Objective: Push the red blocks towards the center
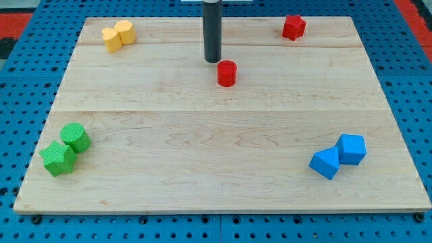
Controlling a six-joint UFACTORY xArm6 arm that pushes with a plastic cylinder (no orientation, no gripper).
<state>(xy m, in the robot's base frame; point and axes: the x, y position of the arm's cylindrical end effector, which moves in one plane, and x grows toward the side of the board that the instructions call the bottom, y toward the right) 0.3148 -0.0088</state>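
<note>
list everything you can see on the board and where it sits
red cylinder: 1, red, upper middle of the board, just right of and below my tip
red star-shaped block: 1, red, near the view's top right edge
yellow blocks: 2, yellow, touching, view's top left corner
green cylinder: 1, green, view's lower left
green star-shaped block: 1, green, touching the green cylinder, just below it
blue blocks: 2, blue, touching, view's lower right
wooden board: 1, light wood, on a blue perforated surface
my tip: 1, dark rod end, close beside the red cylinder; contact unclear
</note>
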